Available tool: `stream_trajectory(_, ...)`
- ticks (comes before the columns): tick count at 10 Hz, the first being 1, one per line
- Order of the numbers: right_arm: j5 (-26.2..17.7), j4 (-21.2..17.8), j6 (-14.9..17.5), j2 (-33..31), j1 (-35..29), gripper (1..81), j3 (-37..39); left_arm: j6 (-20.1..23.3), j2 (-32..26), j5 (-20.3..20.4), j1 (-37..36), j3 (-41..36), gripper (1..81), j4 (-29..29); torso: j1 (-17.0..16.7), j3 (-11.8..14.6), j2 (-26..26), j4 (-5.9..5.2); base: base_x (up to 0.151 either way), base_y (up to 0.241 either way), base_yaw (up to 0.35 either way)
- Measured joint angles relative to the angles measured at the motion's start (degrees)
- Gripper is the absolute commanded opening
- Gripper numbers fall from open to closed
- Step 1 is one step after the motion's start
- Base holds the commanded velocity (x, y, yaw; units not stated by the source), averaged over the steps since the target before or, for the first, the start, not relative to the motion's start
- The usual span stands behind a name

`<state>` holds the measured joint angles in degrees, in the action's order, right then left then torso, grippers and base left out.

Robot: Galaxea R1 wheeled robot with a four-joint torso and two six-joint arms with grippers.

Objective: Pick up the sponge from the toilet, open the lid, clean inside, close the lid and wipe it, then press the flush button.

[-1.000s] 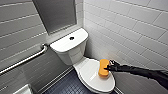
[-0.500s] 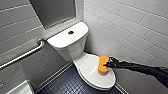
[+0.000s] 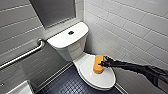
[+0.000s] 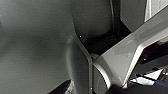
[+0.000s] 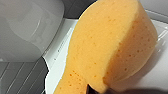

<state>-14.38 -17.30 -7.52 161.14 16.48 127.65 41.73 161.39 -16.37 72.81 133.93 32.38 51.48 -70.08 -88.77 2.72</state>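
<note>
The orange sponge [image 3: 98, 64] is held on the closed white lid [image 3: 100, 78] of the toilet [image 3: 68, 47], around the lid's middle. My right gripper [image 3: 103, 63] reaches in from the right and is shut on the sponge's side. In the right wrist view the sponge [image 5: 107, 47] looms large over the lid [image 5: 160, 72], with the tank [image 5: 27, 27] behind it. The round flush button [image 3: 71, 32] sits on top of the tank. My left gripper is open and holds nothing.
A white tiled wall [image 3: 130, 27] runs close along the toilet's right side. A metal grab bar [image 3: 22, 56] is fixed to the grey wall at left. A white basin edge [image 3: 21, 88] shows at the lower left. Dark tiled floor [image 3: 62, 85] lies in front of the toilet.
The whole head picture has shifted slightly up and left, so the camera moved. My right gripper stays shut on the sponge on the lid.
</note>
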Motion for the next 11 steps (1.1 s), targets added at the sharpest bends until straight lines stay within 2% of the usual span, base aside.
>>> stream_trajectory(2,2.43,-0.04,0.00,0.39,3.02,1.0,2.54,0.00,-0.43,-0.05,0.30,0.00,81.1,0.17,0.00,0.00,0.00,0.00,0.000,0.000,0.000)
stream_trajectory(4,5.40,-0.67,-0.09,-0.50,5.01,1.0,2.21,0.00,-0.59,-0.60,0.33,0.00,81.1,0.17,0.00,0.00,0.00,0.00,0.000,0.000,0.000)
stream_trajectory(5,5.35,-0.69,-0.09,-1.77,4.96,1.0,1.18,0.00,-0.59,-0.82,0.34,0.00,81.1,0.20,0.00,0.00,0.00,0.00,0.000,0.000,0.000)
stream_trajectory(9,7.97,-0.72,-0.63,-10.67,7.36,1.0,-9.24,0.00,-0.20,-0.93,0.39,-0.02,81.1,0.20,0.00,0.00,0.00,0.00,0.000,0.000,0.000)
stream_trajectory(11,12.39,-0.95,-1.40,-16.31,12.18,1.0,-14.09,0.00,-0.28,-0.96,0.39,-0.11,81.1,0.17,0.00,0.00,0.00,0.00,0.000,0.000,0.000)
